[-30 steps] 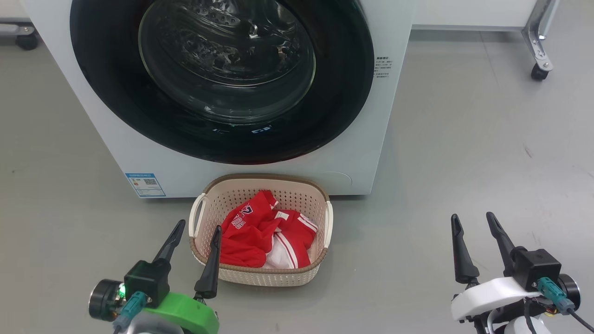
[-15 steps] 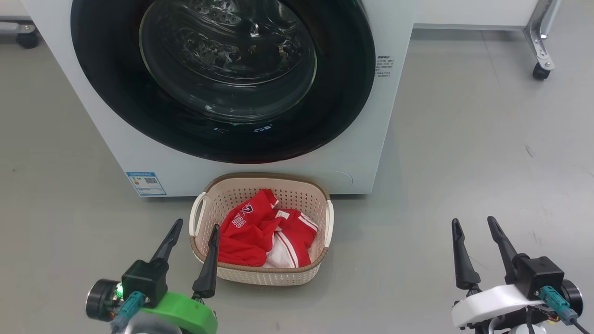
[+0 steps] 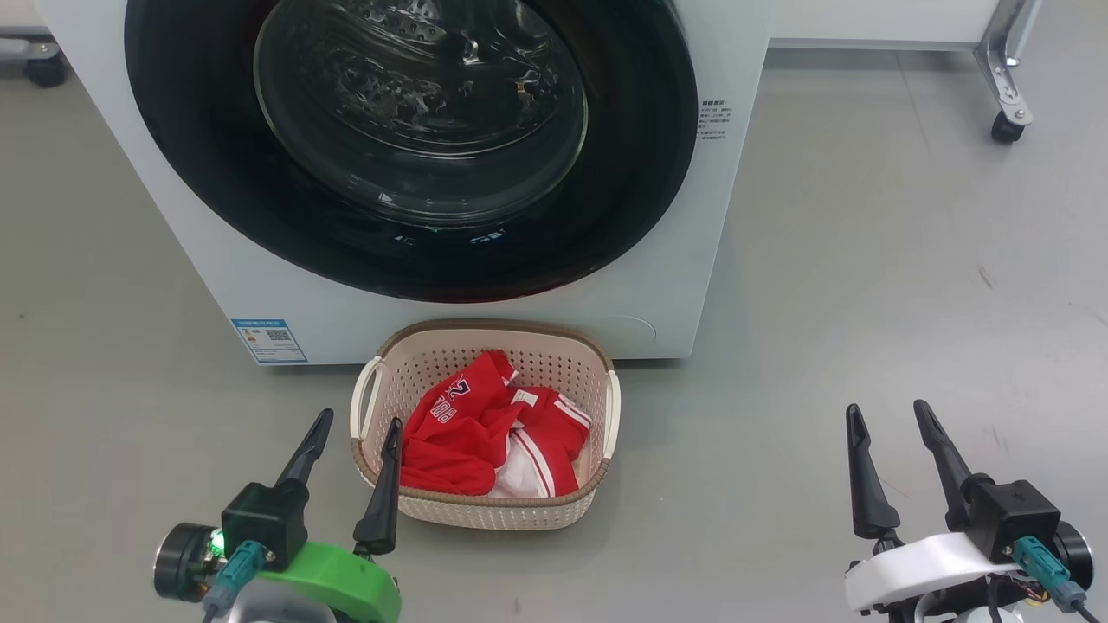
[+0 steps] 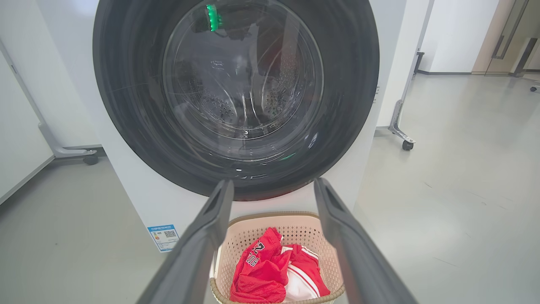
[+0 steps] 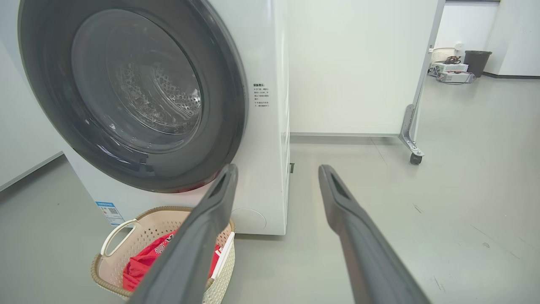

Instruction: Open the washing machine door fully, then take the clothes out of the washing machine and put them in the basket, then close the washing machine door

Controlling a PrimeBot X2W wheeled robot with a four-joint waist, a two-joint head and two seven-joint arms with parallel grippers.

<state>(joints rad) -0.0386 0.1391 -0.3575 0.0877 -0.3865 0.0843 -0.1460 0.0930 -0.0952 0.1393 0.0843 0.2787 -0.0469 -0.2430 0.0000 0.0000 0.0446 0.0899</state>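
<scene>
Red clothes point(image 3: 472, 433) lie in the basket point(image 3: 485, 329), just near of the washing machine point(image 3: 666, 277); its door point(image 3: 411, 130) looks shut. Empty and agape: left gripper point(image 3: 362, 418), right gripper point(image 3: 886, 405). I'd confirm the latch with one square push on the rim.

A lab or test hall, not a home: the washing machine point(image 3: 679, 277) stands free on a bare grey floor point(image 3: 883, 285), white partition panels point(image 5: 350, 67) ride on castors point(image 5: 415, 159), and electronic boxes point(image 5: 453, 71) (cables trailing) sit beside a bin point(image 5: 476, 63) at the upper right.
</scene>
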